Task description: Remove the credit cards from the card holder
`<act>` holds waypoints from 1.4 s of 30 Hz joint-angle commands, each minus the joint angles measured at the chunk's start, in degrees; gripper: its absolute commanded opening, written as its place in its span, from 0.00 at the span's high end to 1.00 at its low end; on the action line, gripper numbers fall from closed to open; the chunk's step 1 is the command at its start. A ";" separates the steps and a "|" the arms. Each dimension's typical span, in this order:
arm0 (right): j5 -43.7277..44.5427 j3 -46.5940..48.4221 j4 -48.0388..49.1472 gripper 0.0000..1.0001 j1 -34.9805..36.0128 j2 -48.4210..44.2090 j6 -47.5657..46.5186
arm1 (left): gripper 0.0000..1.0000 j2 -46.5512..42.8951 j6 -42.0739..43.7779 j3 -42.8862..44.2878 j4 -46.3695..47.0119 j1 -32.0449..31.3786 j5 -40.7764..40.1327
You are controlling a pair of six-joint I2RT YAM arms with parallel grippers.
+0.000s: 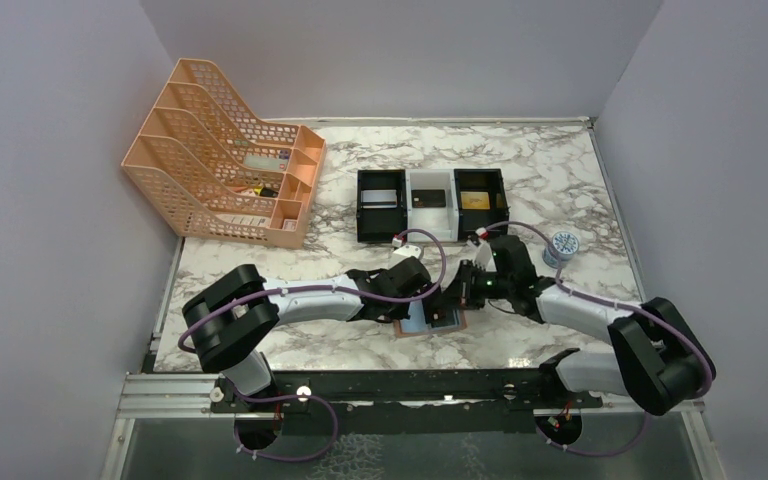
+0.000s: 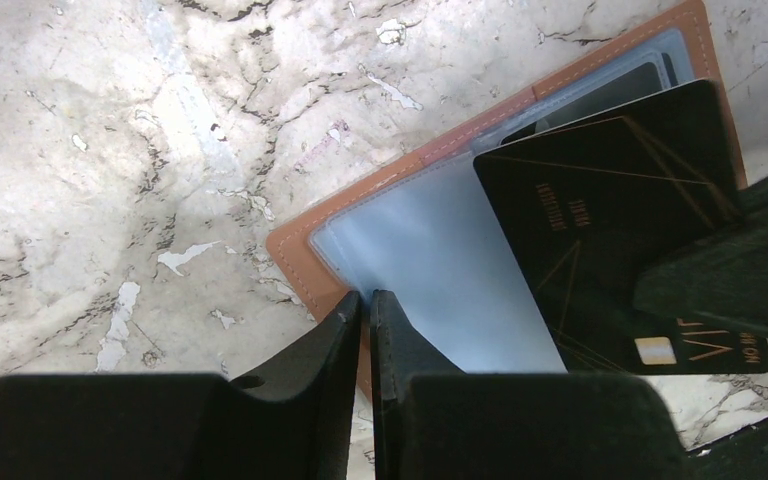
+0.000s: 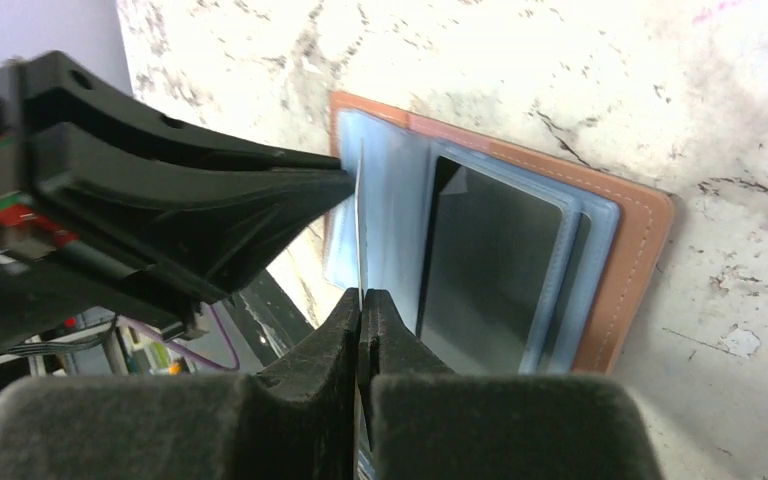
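Observation:
The card holder (image 1: pixel 416 326) lies open on the marble, tan leather with pale blue lining (image 2: pixel 430 250). My left gripper (image 2: pixel 368 296) is shut on its left edge, pinching leather and lining. A black credit card with gold lines (image 2: pixel 600 210) stands tilted over the lining, and my right gripper (image 3: pixel 361 293) is shut on it. In the right wrist view that card shows edge-on as a thin line (image 3: pixel 360 220). A second, dark grey card (image 3: pixel 490 270) sits in a pocket of the holder (image 3: pixel 640 235). I cannot tell whether the held card's corner is still in a pocket.
Behind the holder stand a black tray (image 1: pixel 380 208), a white tray (image 1: pixel 430 202) and another black tray (image 1: pixel 481 203), each with a card inside. An orange mesh file rack (image 1: pixel 222 150) fills the back left. A small round tin (image 1: pixel 562 244) sits at the right.

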 commanded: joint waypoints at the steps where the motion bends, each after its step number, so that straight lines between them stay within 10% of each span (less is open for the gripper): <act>1: 4.32 -0.81 -1.78 0.99 -0.22 -5.51 -1.24 | 0.86 -0.22 -0.34 -1.81 -1.54 -0.62 -0.28; 6: 7.62 -2.84 0.41 0.99 -0.18 -12.12 -2.89 | 0.78 -2.87 0.09 -1.99 -1.30 -0.66 -1.25; 20: 8.08 -8.78 9.35 0.99 -0.15 -28.83 -13.94 | 0.14 -14.11 2.22 -2.22 -4.28 0.80 -7.79; 30: 4.80 -18.68 24.88 0.99 -0.13 -36.40 -15.57 | 0.01 -23.93 5.52 -6.33 -2.17 12.22 0.78; 42: 26.19 -1.89 11.62 0.99 -0.13 -26.20 -35.37 | 0.01 -29.39 19.08 -0.10 -12.36 35.89 2.74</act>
